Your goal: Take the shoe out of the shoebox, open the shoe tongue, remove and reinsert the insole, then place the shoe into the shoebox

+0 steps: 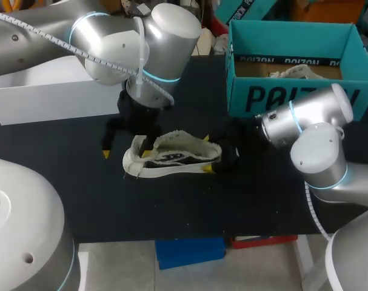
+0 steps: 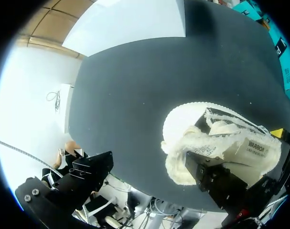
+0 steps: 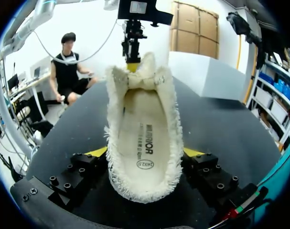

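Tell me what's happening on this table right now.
The shoe is out of the teal shoebox and lies on the black table. The right gripper clamps one end of it between its fingers. The left gripper is open at the other end, with one finger on the shoe and the other off to the side. The insole sits inside the shoe.

Head cam sits high up behind the robot, tilted down over the whole dark table (image 1: 190,206). Left wrist cam hangs close above the shoe (image 2: 221,143), looking down on it and the tabletop around it. Right wrist cam is low by the tabletop, right at one end of the shoe, staring along its length. All three catch the shoe and the white box (image 1: 44,91).
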Controlling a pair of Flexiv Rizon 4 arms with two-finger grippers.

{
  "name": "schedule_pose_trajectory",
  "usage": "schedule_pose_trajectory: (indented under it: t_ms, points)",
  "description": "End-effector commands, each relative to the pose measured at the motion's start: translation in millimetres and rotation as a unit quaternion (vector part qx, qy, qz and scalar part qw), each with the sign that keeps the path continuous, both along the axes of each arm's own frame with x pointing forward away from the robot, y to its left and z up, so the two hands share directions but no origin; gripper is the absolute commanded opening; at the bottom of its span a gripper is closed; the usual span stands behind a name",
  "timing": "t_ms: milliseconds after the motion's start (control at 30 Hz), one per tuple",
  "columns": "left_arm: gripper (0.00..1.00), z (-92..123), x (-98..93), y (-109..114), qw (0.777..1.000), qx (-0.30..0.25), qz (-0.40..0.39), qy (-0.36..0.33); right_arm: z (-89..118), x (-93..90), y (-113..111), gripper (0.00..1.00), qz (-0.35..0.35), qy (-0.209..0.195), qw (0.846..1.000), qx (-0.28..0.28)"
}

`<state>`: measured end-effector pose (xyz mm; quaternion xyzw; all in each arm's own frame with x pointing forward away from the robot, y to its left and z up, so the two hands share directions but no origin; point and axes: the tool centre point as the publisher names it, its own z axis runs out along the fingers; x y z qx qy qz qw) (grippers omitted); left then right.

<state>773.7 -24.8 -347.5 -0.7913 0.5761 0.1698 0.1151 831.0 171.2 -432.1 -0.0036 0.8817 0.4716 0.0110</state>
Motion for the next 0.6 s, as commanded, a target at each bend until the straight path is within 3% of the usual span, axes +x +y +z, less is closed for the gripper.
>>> schedule_pose_trajectory:
  t_ms: [33,333,600]
  points:
    - [1.0,-15.8,1.6,4.7,1.0,0.0,0.002,0.007,-1.8,0.5,-1.0,0.0,-0.001,0.001,1.0,-0.001]
    - [1.0,-13.5,7.8,4.0,1.0,-0.015,-0.008,0.0,-1.8,0.5,-1.0,0.0,-0.001,0.001,1.0,-0.001]
    - [1.0,27.5,8.3,-13.3,0.981,-0.144,-0.125,-0.046,-1.8,0.5,-1.0,0.0,-0.001,0.001,1.0,-0.001]
